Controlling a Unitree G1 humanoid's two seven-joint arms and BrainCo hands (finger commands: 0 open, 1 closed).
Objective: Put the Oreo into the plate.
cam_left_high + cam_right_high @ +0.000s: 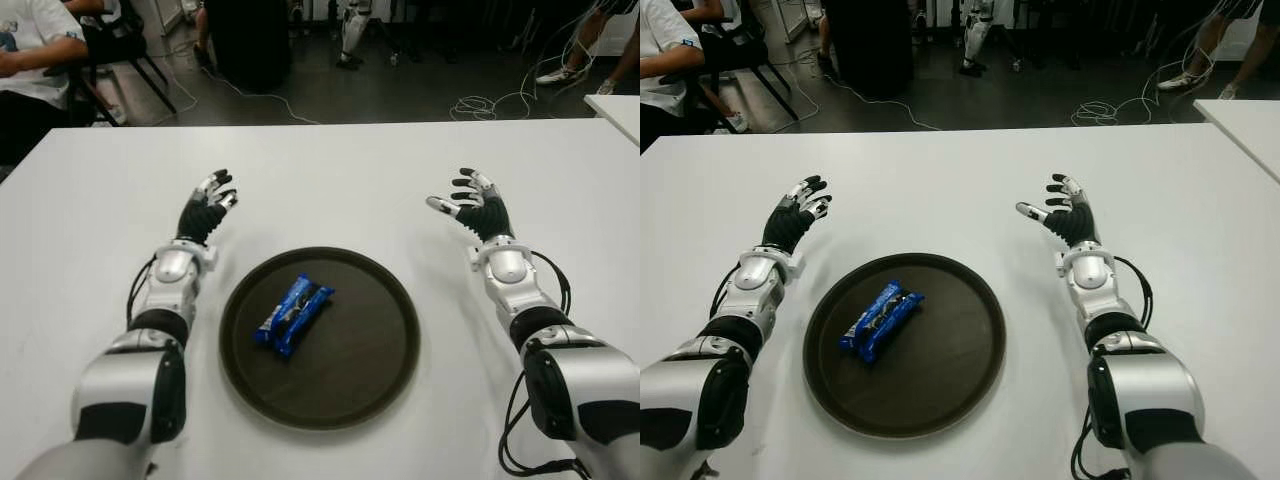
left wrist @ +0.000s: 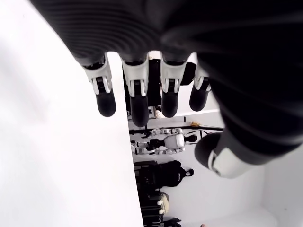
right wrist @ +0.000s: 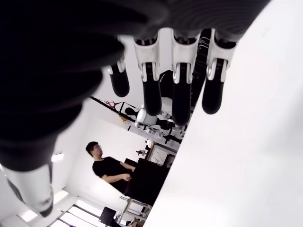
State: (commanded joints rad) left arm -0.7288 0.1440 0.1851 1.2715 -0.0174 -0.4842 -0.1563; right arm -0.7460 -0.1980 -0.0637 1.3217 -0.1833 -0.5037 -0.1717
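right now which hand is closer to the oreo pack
Left. The left hand shows just beyond the plate's left rim, near the Oreo pack lying left of the plate's centre. The right hand is farther off, beyond the right rim. Both are open.

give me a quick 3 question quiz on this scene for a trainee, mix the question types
1. True or false: the Oreo pack lies inside the plate.
2. Which hand holds something? A) left hand B) right hand C) neither
3. Fill in: the plate sits on the white table ______ the two hands.

Key:
1. True; the blue pack rests left of the plate's centre.
2. C; both hands are open, fingers spread, on either side of the plate.
3. between (and nearer the robot's body than the hands).
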